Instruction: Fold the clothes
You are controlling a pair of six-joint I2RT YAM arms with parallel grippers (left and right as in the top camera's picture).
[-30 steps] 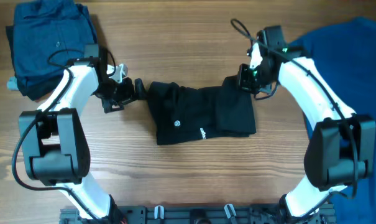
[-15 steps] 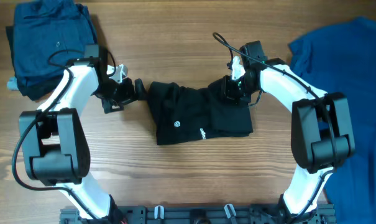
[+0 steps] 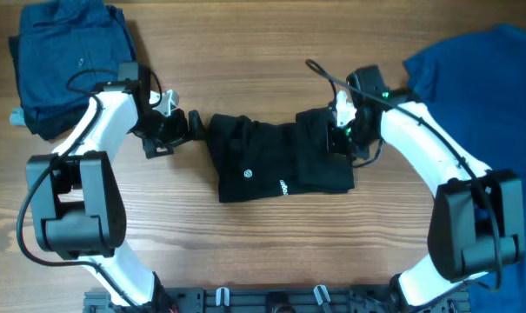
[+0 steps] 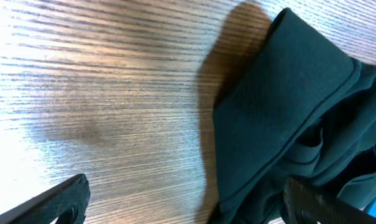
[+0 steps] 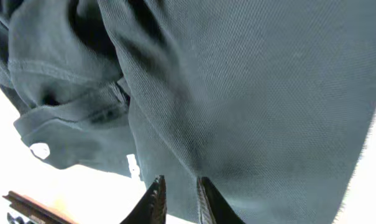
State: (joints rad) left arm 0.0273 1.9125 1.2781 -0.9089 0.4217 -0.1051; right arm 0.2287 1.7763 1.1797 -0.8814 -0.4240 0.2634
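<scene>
Well left of the black T-shirt point(image 3: 276, 156) lies a dark blue pile point(image 3: 67, 61). The left gripper point(image 3: 171, 130) waits just beside the shirt's left edge; its wrist view shows the jaws spread wide over bare table point(image 4: 100, 93). The shirt lies bunched mid-table. The right gripper point(image 3: 339, 139) moves above its right part. Only its wrist view shows the fingertips point(image 5: 155, 198), barely parted above the cloth. A bright blue T-shirt point(image 3: 497, 87) lies right.

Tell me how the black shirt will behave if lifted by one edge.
Probably floppy: the black shirt lies in soft overlapping folds, so a lifted edge would likely droop and unfold. Its fine knit looks thin, so probably light. Pushed on the wooden table, it would more likely bunch than slide.
</scene>
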